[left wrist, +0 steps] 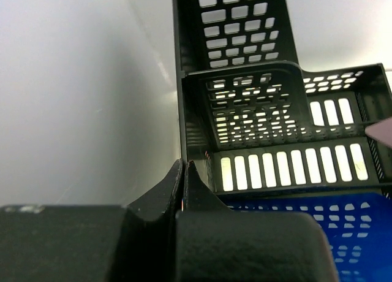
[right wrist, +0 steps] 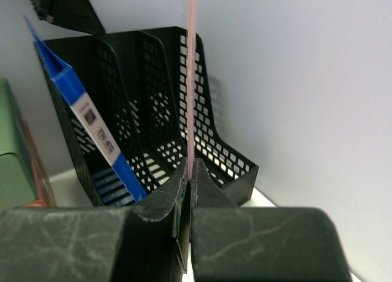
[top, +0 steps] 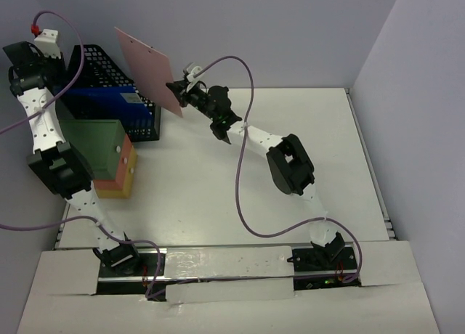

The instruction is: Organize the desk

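Note:
My right gripper [top: 176, 94] is shut on the lower edge of a thin pink sheet [top: 149, 65], which it holds upright in the air just right of the black mesh file holder [top: 102, 69] at the back left of the desk [top: 305, 123]. In the right wrist view the pink sheet [right wrist: 192, 80] rises edge-on out of the right gripper [right wrist: 191, 162], in front of the file holder [right wrist: 159, 98]. My left gripper [top: 29, 62] is raised at the far left. The left gripper [left wrist: 184, 162] is shut on the rim of the file holder [left wrist: 257, 110].
A blue folder [top: 102, 100] leans in the file holder's front slot. A green drawer box lies on an orange and yellow stack [top: 125, 176] at the desk's left side. Lavender walls close in behind and to the right.

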`<state>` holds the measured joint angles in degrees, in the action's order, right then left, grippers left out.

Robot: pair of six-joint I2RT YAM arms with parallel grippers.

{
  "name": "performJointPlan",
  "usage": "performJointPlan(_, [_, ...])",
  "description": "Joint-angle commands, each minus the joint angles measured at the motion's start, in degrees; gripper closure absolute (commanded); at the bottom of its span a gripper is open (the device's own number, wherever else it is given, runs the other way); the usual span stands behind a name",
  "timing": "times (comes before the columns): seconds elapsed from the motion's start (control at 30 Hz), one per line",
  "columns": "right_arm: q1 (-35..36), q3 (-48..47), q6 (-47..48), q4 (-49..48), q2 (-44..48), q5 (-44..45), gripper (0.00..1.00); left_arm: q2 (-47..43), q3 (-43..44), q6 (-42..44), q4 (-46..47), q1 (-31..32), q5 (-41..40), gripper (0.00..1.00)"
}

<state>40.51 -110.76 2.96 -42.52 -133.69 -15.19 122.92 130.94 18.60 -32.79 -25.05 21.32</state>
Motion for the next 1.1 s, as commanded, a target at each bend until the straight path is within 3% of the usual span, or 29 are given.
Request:
performJointPlan(0.0, [-0.9,2.4,3.7,-8.3,9.5,-2.5,1.0,-0.1,-2.5,3.6,-7.3,2.8,12.7,1.0])
performJointPlan(0.33, [-1.2,3.9,3.5,-12.1,12.6,-6.9,1.0,-0.5,-4.3,10.2,-5.8,6.8,19.0,1.0])
performJointPlan(0.7, [-0.8,2.9,2.3,-14.4,12.5,-5.4,1.0,-0.2,-4.6,11.8,-5.6,13.0,19.0,1.0])
performJointPlan(1.07, [0.1,-2.8,1.6,-7.3,3.1,-1.5,1.0,-3.1,-7.9,7.7,-2.2,13.3,19.3,1.0])
